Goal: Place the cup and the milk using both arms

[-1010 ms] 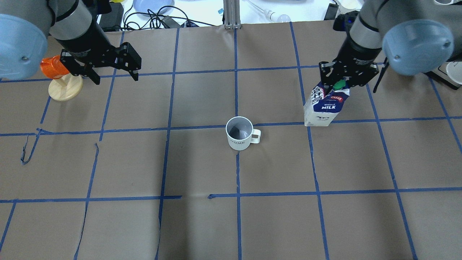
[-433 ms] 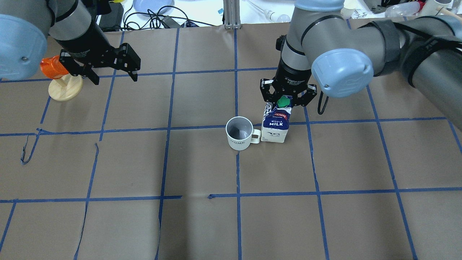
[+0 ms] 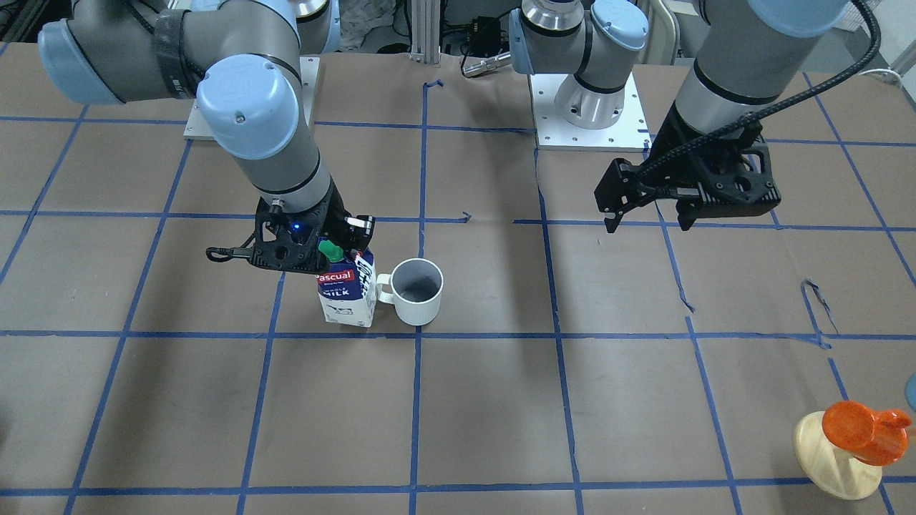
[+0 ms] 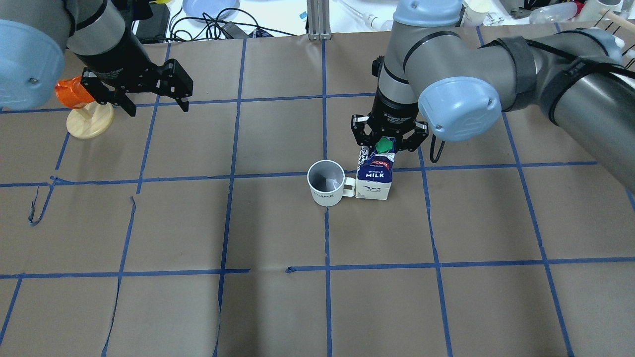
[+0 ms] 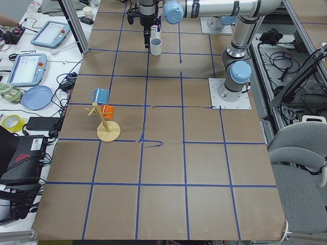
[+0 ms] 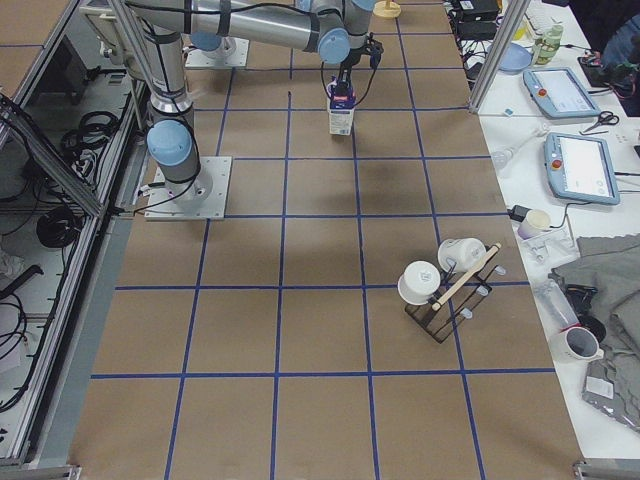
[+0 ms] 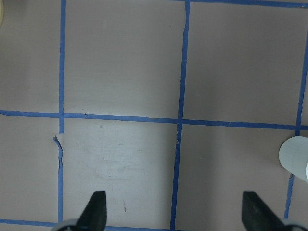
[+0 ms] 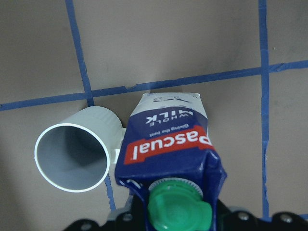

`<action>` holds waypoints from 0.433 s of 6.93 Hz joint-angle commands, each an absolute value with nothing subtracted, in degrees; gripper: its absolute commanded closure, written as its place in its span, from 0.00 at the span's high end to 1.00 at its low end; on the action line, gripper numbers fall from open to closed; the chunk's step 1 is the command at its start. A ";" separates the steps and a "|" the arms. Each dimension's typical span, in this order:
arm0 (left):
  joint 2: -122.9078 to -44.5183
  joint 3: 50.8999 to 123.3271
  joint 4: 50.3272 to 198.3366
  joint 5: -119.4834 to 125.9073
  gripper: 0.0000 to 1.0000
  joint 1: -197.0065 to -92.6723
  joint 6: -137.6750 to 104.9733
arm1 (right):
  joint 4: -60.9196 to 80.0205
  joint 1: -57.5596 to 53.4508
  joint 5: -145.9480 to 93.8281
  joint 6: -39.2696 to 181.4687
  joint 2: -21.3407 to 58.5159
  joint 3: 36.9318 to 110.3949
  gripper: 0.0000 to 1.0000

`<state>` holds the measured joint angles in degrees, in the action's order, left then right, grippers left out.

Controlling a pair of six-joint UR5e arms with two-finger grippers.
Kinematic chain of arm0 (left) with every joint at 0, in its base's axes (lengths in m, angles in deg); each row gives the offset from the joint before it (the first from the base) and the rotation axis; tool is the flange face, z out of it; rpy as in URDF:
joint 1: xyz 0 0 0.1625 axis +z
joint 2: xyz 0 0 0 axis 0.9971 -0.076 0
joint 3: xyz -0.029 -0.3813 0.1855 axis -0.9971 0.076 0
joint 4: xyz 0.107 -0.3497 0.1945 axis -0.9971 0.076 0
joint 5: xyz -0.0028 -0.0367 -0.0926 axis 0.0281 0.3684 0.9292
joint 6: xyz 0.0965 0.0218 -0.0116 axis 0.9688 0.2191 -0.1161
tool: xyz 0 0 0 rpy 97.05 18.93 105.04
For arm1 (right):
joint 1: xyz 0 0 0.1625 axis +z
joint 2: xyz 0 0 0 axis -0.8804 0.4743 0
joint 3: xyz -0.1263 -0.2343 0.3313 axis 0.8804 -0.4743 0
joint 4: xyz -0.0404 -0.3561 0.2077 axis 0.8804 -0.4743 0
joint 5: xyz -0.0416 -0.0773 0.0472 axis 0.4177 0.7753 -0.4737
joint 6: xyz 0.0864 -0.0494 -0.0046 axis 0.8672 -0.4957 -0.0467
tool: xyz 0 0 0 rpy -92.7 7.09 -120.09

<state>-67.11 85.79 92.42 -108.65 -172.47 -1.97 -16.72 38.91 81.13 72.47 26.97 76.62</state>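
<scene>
The right hand (image 4: 388,141), clamped on the top of the milk carton (image 4: 374,174), has carried it from well off on the cup's (image 4: 325,184) handle side to right beside the cup. The carton now touches the cup's handle (image 4: 349,187). The cup has slid slightly away from the carton across the worktop (image 4: 198,223).

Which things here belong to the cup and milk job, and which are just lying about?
Job: white cup; milk carton, gripped at its top by the right end effector; open left end effector.
Lying about: orange cup on its wooden stand; blue mug; rack of white mugs.
</scene>
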 commanded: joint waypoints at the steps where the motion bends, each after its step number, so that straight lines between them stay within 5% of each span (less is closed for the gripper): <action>1: -67.02 85.70 92.34 -108.58 1.00 -172.48 -1.97 | -16.71 38.95 81.25 72.00 26.91 76.73 0.74; 3: -67.02 85.70 92.43 -108.58 1.00 -172.48 -1.97 | -16.71 38.77 81.86 71.74 27.35 75.77 1.00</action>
<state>-67.03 85.68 92.41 -108.55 -172.48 -1.97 -16.76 38.91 81.46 71.90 27.01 76.47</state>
